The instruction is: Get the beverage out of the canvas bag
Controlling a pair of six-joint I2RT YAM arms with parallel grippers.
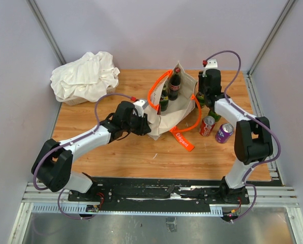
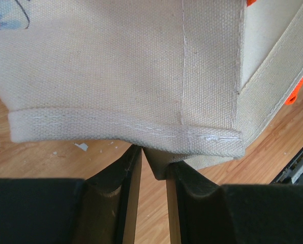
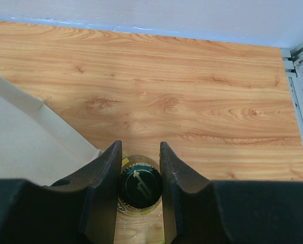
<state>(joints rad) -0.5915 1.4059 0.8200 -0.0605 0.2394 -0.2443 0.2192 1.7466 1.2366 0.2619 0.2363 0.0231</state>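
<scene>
Coarse, matt woven cream cloth on the canvas bag, with white stitching along doubled hems; bright orange webbing for its strap handles. Smooth wood-grain top with a light sheen on the table. Soft, crumpled white cloth in the bundle. Glossy dark surface on the cola bottle. Shiny printed metal on the red can and purple can. Smooth, glossy cap on the green bottle. Matt black plastic on the left gripper and right gripper.
</scene>
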